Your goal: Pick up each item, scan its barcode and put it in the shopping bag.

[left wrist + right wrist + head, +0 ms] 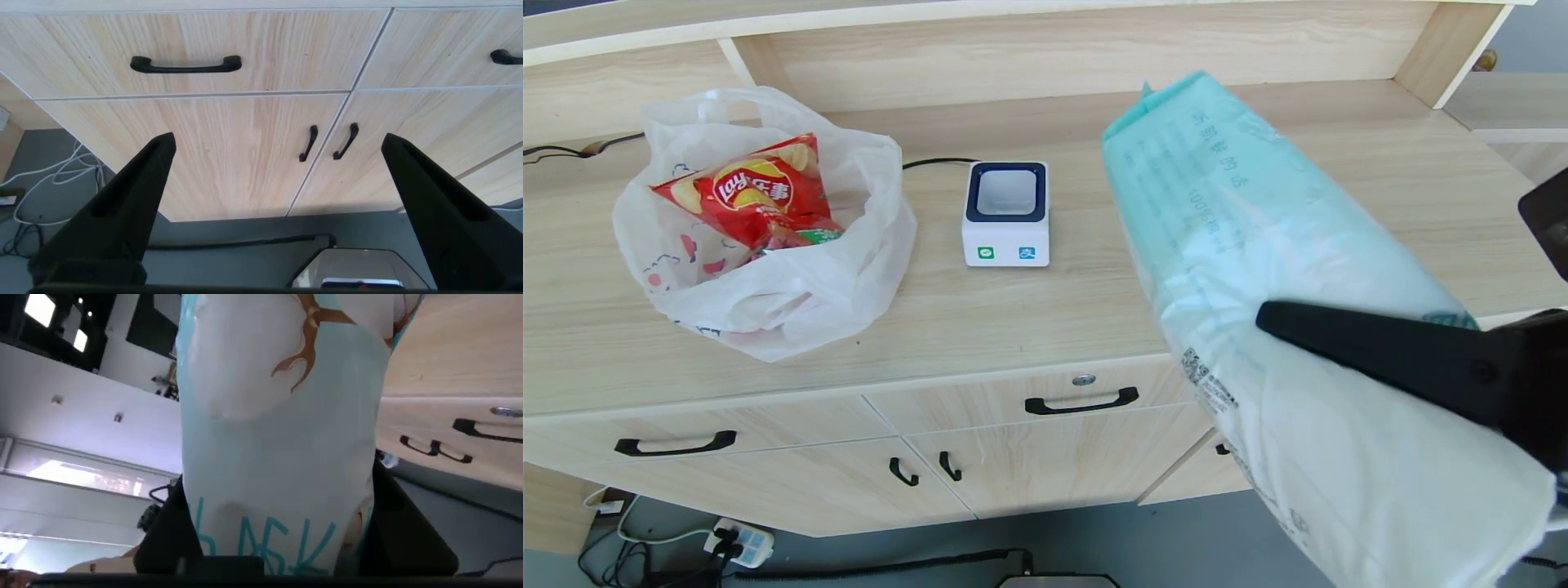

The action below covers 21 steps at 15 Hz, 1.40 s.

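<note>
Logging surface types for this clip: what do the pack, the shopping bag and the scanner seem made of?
The pack looks like soft plastic film, mint and white, faintly glossy, creased and bulging. The shopping bag seems thin milky plastic film, crumpled and semi-transparent. The scanner appears hard moulded plastic, smooth white with a dark blue frame.

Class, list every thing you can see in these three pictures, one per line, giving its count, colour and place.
counter: one, light wood, across the view.
shopping bag: one, white, open, on the counter's left.
chip bag: one, red, inside the shopping bag.
scanner: one, white with dark blue rim, mid-counter.
soft package: one, pale green and white, held over the counter's right.
handles: five, black, on the cabinet front below.
power strip: one, white, on the floor, left.
left gripper: one, black, open, low before the cabinet front.
right gripper: one, black, shut on the soft package.
</note>
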Available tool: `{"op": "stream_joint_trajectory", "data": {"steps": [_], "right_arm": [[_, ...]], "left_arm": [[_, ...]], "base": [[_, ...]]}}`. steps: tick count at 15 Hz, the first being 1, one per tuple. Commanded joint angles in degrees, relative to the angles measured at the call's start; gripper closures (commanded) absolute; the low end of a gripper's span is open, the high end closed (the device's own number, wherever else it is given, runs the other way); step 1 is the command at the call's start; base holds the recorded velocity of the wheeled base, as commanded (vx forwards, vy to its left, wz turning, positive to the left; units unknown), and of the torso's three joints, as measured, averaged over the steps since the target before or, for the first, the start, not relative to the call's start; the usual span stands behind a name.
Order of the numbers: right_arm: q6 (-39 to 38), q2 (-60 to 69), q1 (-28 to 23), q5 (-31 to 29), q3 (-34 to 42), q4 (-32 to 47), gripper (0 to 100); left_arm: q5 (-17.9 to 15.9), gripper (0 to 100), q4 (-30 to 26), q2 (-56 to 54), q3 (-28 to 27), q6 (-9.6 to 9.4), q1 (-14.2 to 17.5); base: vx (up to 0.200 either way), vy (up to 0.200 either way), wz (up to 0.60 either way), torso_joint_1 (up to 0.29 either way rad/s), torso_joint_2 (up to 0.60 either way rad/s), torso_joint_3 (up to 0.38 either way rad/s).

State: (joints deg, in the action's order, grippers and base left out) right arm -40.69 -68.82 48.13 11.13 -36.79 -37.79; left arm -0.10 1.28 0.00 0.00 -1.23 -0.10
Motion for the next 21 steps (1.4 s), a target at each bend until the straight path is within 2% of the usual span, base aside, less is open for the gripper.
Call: {"op": "stream_joint_trajectory", "data": {"steps": [1, 5, 7, 9, 11, 14, 18, 21], "right_arm": [[-6.42, -0.97, 2.85, 0.03, -0.91, -1.94, 100], [-18.46, -5.45, 2.94, 0.03, -3.55, -6.07, 100], [-31.55, -5.98, 3.02, -0.14, -4.25, -6.77, 100], [-37.44, -7.21, 2.23, -0.14, -3.99, -6.86, 100], [-39.20, -7.47, 2.41, 2.32, -3.37, -9.23, 100], [-48.69, -9.14, 2.06, 2.58, 0.93, -22.06, 100], [-58.10, -11.87, 2.06, 5.83, 8.84, -37.71, 100], [-63.63, -10.81, 0.21, 10.32, 14.20, -42.72, 100]], "left_arm": [[0.01, 0, 0.04, 0.00, 0.00, 0.00, 0.01], [0.01, 0, -0.05, 0.00, 0.00, 0.00, 0.01], [0.01, 0, -0.05, 0.09, 0.00, 0.00, -0.08], [0.01, 0, -0.05, 0.00, 0.00, 0.00, -0.08], [0.01, 0, -0.05, 0.00, 0.00, 0.00, 0.01], [0.01, 0, -0.05, 0.00, 0.00, 0.00, 0.01], [0.01, 0, -0.23, 0.00, 0.00, -0.44, -0.08], [0.01, 0, -0.23, 0.00, 0.00, -0.53, -0.08]], "base": [[0.000, 0.000, 0.00, 0.000, 0.00, 0.000], [0.000, 0.000, 0.00, 0.000, 0.00, 0.000], [0.000, 0.000, 0.00, 0.000, 0.00, 0.000], [0.000, 0.000, 0.00, 0.000, 0.00, 0.000], [0.000, 0.000, 0.00, 0.000, 0.00, 0.000], [0.000, 0.000, 0.00, 0.000, 0.00, 0.000], [0.000, 0.000, 0.00, 0.000, 0.00, 0.000], [0.000, 0.000, 0.00, 0.000, 0.00, 0.000]]}}
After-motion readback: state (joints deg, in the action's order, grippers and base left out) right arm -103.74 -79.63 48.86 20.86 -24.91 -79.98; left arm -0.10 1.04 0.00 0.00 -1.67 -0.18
